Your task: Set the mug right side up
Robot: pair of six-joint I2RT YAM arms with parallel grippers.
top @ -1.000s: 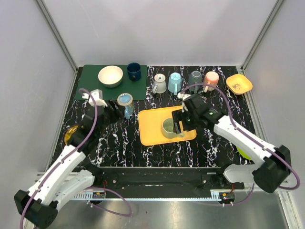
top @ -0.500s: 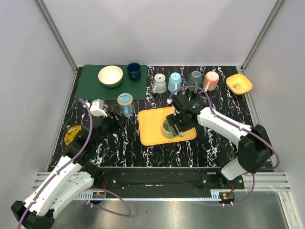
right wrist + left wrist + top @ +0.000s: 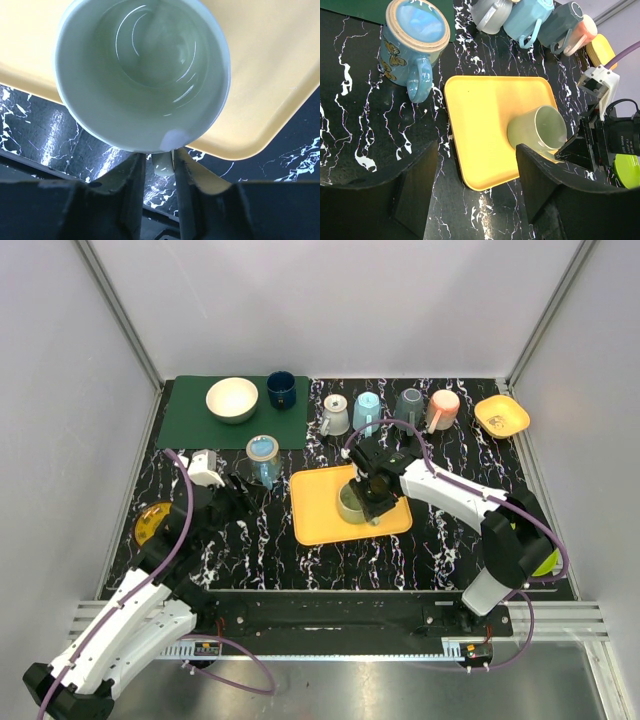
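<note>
A pale green mug (image 3: 350, 504) stands upright on the yellow tray (image 3: 318, 510), its mouth facing up. In the right wrist view I look straight into the mug (image 3: 145, 75), and its handle (image 3: 163, 165) sits between my fingers. My right gripper (image 3: 160, 161) has closed narrowly round that handle. From above, the right gripper (image 3: 373, 498) is at the mug's right side. The left wrist view shows the mug (image 3: 540, 131) on the tray (image 3: 485, 110). My left gripper (image 3: 476, 167) hangs open, holding nothing, left of the tray (image 3: 240, 502).
A blue butterfly mug (image 3: 262, 455) stands left of the tray. The green mat (image 3: 190, 420) holds a white bowl (image 3: 231, 399) and a dark blue cup (image 3: 281, 390). Several mugs (image 3: 367, 412) line the back edge, with a yellow bowl (image 3: 501, 416) at their right.
The right gripper has come down at the mug and narrowed its jaws onto the handle. The left arm has drawn back slightly and stayed open.
</note>
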